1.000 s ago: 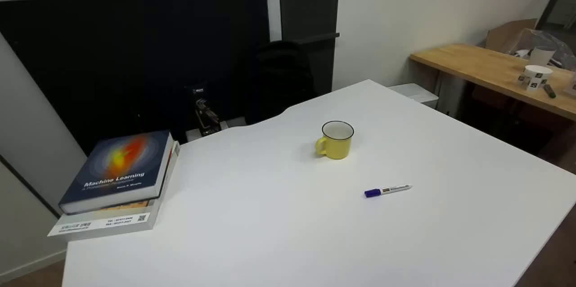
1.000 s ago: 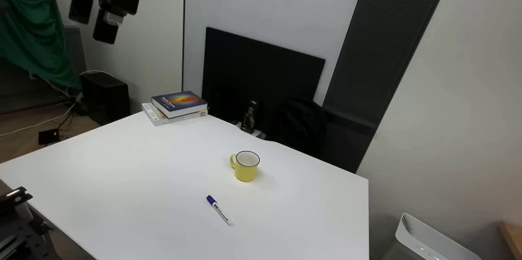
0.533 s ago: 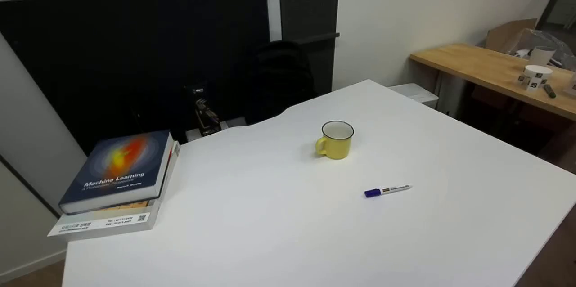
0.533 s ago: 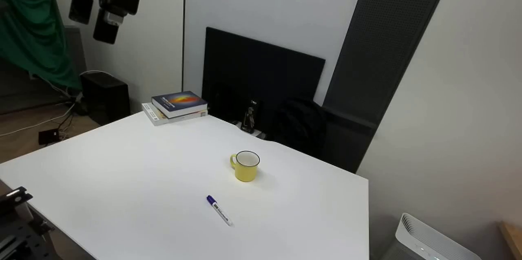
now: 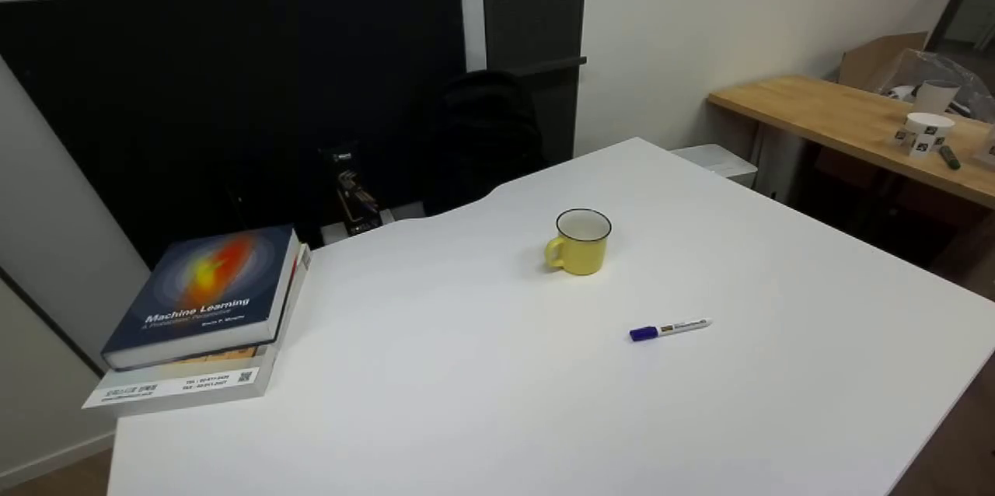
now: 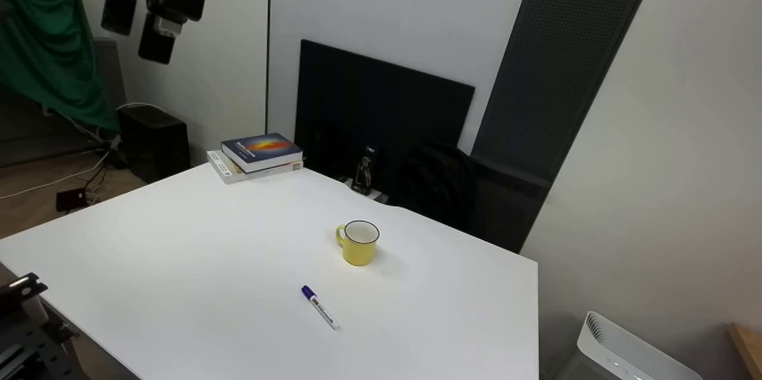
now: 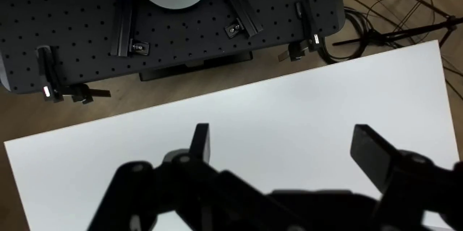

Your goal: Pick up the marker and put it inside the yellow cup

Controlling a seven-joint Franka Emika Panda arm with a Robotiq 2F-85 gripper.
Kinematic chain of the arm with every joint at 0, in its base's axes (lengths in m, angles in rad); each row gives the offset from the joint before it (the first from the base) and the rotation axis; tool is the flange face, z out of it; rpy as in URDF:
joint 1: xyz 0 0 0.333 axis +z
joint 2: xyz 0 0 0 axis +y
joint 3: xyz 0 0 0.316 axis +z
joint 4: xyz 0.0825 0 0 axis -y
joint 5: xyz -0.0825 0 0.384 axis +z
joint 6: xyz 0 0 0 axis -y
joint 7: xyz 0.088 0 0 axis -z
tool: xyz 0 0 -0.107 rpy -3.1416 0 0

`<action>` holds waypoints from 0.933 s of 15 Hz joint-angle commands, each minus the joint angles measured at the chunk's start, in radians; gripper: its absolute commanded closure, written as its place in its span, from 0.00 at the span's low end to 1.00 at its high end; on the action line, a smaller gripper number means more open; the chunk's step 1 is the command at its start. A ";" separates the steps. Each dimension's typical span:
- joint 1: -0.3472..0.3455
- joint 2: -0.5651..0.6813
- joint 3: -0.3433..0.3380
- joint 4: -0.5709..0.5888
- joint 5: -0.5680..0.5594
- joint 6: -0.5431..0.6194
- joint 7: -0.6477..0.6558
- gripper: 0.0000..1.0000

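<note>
The marker [image 5: 671, 330] lies flat on the white table in both exterior views [image 6: 320, 308]. It has a dark blue cap and a whitish barrel. The yellow cup [image 5: 581, 253] stands upright beside it, apart from it, with its handle to the left in both exterior views [image 6: 359, 253]. The cup's pale inside shows nothing in it. My gripper [image 7: 281, 142] is open and empty in the wrist view, its black fingers wide apart over the table. It also shows high at the upper left of an exterior view [image 6: 137, 40], well above the table. Marker and cup are out of the wrist view.
Two stacked books [image 5: 202, 302] lie at a table corner, also in an exterior view [image 6: 259, 156]. A black panel [image 5: 233, 107] stands behind the white table [image 5: 435, 372]. The perforated robot base [image 7: 188, 35] with clamps lies across a gap from the table edge.
The gripper has shifted very slightly to the right in an exterior view. The marker and the cup have not moved.
</note>
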 commanded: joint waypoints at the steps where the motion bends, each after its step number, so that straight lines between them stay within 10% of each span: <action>1: -0.043 0.029 -0.010 -0.012 -0.020 0.022 -0.018 0.00; 14: -0.187 0.418 -0.131 -0.004 -0.132 0.305 -0.075 0.00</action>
